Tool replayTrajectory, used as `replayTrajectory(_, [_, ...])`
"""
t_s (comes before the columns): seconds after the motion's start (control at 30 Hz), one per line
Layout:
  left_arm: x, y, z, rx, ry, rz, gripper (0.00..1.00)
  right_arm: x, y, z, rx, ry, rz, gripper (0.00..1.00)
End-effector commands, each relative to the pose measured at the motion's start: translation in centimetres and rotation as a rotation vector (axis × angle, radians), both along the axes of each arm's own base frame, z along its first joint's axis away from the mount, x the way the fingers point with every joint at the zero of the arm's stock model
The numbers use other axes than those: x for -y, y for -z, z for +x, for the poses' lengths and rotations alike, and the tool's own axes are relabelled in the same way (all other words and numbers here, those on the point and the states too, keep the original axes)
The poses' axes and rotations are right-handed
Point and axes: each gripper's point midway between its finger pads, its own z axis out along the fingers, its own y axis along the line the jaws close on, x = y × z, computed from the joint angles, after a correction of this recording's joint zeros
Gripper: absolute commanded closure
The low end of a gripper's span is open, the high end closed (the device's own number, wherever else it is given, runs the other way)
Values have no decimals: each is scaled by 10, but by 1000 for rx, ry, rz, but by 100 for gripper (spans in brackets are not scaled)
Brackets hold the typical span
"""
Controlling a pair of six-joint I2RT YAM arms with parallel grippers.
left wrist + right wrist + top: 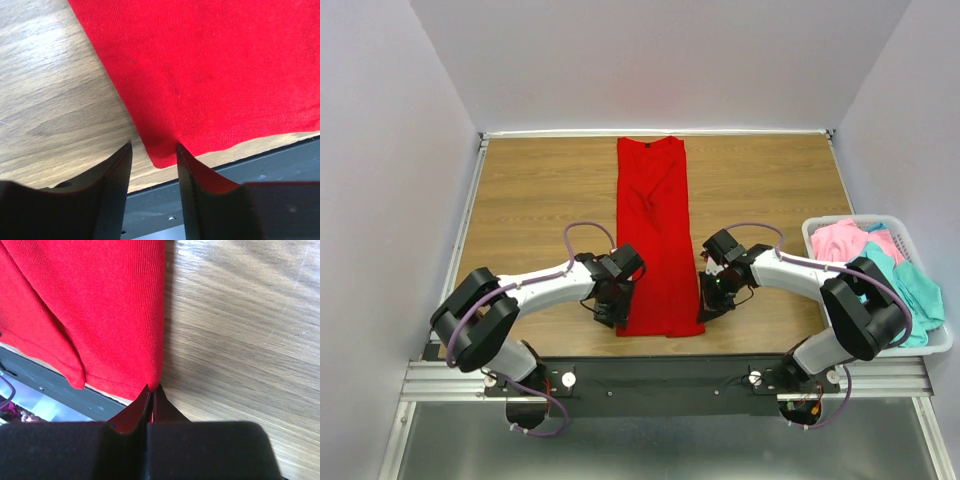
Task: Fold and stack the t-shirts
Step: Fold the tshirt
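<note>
The red t-shirt point(655, 230) lies on the wooden table point(540, 190) as a long narrow strip, collar end at the far side. My left gripper point(610, 315) is at its near left corner. In the left wrist view that gripper point(154, 147) is open, its jaws standing either side of the corner of the red t-shirt point(210, 75). My right gripper point(705, 308) is at the near right corner. The right wrist view shows this gripper point(152, 387) shut, pinching the edge of the red t-shirt point(95, 310). A pink t-shirt point(845, 240) and a teal t-shirt point(915, 290) lie crumpled in the basket.
The white laundry basket point(815, 232) stands at the right edge of the table. A black rail point(660, 370) runs along the near edge, just below the shirt's hem. Bare wood shows on both sides of the red strip.
</note>
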Motion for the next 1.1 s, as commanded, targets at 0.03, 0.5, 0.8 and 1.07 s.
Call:
replayTrajectory(0.03, [0, 3, -3, -31, -14, 38, 58, -3, -2, 4, 21, -26, 11, 94])
replayTrajectory(0.5, [3, 12, -10, -61, 23, 95, 74, -4, -5, 5, 30, -28, 17, 94])
replayTrajectory(0.8, [4, 4, -18, -72, 42, 83, 100, -5, -12, -7, 9, -45, 64, 95])
replayTrajectory(1.07, [20, -19, -28, -38, 69, -24, 100, -8, -31, -8, 44, -38, 109, 99])
